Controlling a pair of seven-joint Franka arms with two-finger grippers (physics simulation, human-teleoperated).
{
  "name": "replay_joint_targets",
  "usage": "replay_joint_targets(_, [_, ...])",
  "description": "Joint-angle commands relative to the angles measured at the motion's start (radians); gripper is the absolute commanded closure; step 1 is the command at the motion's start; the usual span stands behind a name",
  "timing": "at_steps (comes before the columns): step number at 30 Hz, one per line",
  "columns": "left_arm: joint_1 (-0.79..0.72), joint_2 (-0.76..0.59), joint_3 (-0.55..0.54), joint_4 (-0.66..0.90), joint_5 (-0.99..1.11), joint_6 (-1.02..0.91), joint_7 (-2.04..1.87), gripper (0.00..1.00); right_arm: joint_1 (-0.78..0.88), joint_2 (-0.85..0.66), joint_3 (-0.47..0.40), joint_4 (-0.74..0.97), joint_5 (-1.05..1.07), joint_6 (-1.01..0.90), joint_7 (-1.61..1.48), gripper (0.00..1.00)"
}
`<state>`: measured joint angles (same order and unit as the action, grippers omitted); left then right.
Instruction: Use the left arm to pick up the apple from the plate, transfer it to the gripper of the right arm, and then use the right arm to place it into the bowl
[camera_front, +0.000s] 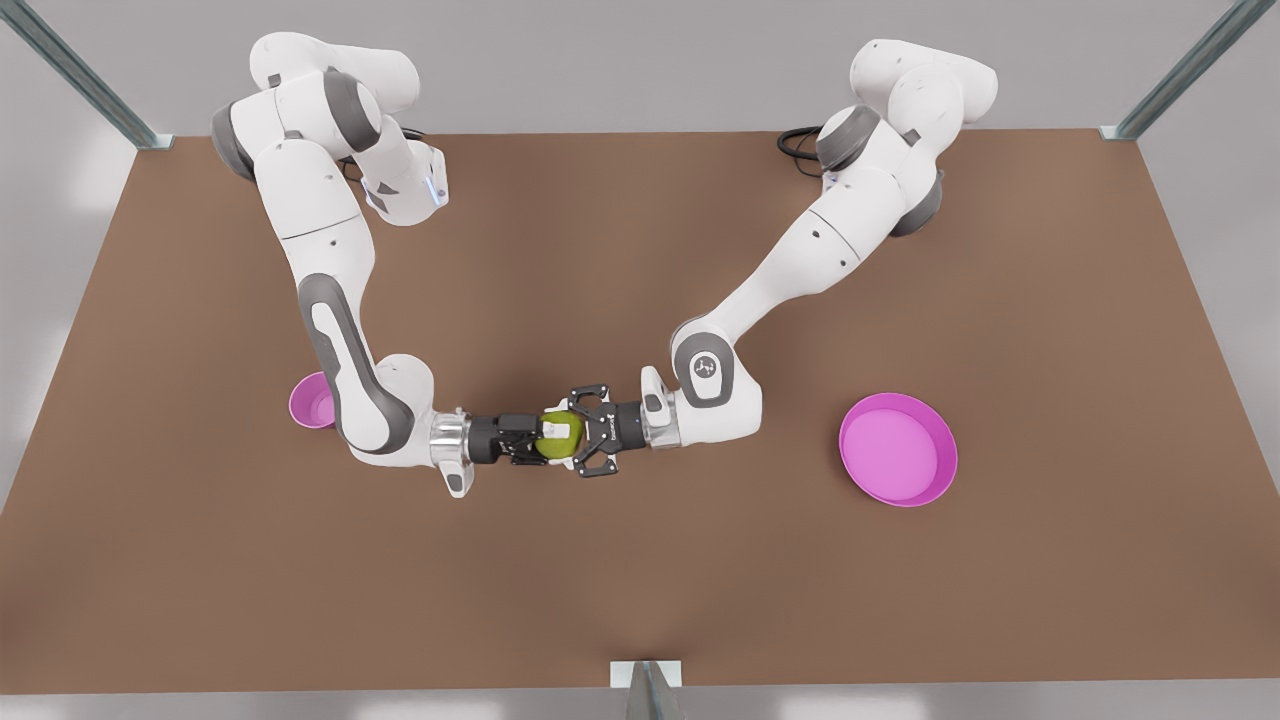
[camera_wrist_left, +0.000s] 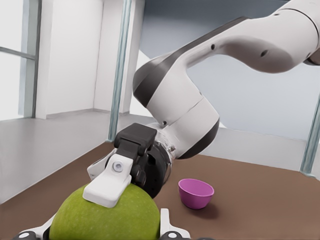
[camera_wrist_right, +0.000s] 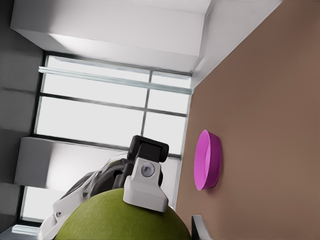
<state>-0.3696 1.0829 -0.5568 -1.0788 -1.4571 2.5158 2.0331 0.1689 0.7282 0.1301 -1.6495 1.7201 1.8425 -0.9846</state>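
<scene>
One apple (camera_front: 560, 433), one plate (camera_front: 897, 449), one bowl (camera_front: 312, 401), two arms

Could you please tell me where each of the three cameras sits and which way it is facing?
Front view: high above the table, looking down; both arms show, with the right gripper and the left gripper meeting at the apple.
Left wrist view: on the left arm's wrist, facing the right arm and the bowl.
Right wrist view: on the right arm's wrist, facing the left gripper and the plate.
All three views share the apple.
</scene>
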Motion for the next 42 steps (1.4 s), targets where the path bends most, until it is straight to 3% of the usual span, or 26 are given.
replay_joint_targets(1, [0.0,-0.003,-0.006,0.0,0.003,-0.003,0.038,0.01,0.0,-0.001,0.0,0.0,0.001,0.0,-0.054,0.22])
replay_joint_targets(22, [0.029,-0.006,-0.017,0.0,0.003,-0.005,0.021,0.0,-0.029,-0.004,-0.012,0.002,-0.042,-0.011,-0.057,0.21])
replay_joint_targets(28, [0.118,-0.024,-0.006,-0.012,0.061,-0.011,-0.034,0.0,-0.136,-0.006,-0.003,-0.001,-0.168,-0.026,-0.057,0.21])
replay_joint_targets(29, [0.222,-0.098,0.002,-0.091,0.378,-0.04,-0.412,0.0,-0.181,-0.006,-0.001,-0.006,-0.226,-0.084,-0.054,0.21])
replay_joint_targets(32, [0.506,-0.253,-0.009,-0.112,1.131,-0.545,-1.364,0.0,-0.275,-0.026,-0.001,-0.021,-0.39,-0.135,-0.043,0.21])
replay_joint_targets(34, [0.564,-0.463,0.014,-0.112,1.593,-0.893,-1.636,0.0,-0.338,-0.039,-0.001,-0.023,-0.533,-0.16,-0.042,0.21])
replay_joint_targets(35, [0.563,-0.507,0.014,-0.112,1.713,-0.954,-1.729,0.0,-0.368,-0.041,-0.001,-0.023,-0.583,-0.163,-0.043,0.21])
replay_joint_targets(37, [0.563,-0.641,0.015,-0.113,1.792,-1.126,-2.016,0.0,-0.431,-0.069,-0.001,-0.023,-0.701,-0.201,-0.042,0.21])
replay_joint_targets(38, [0.48,-0.739,0.207,-0.144,1.637,-1.109,-2.024,0.0,-0.456,-0.078,-0.001,-0.023,-0.751,-0.207,-0.042,0.21])
replay_joint_targets(39, [0.304,-0.911,0.487,-0.349,1.468,-0.967,-2.024,0.0,-0.47,-0.092,-0.001,-0.023,-0.81,-0.221,-0.042,0.21])
replay_joint_targets(40, [0.21,-1.017,0.594,-0.489,1.46,-0.871,-2.025,0.0,-0.492,-0.099,-0.001,-0.024,-0.849,-0.229,-0.046,0.21])
replay_joint_targets(42, [0.215,-1.034,0.598,-0.486,1.448,-0.865,-2.025,0.0,-0.526,-0.115,-0.001,-0.027,-0.936,-0.258,-0.057,0.21])
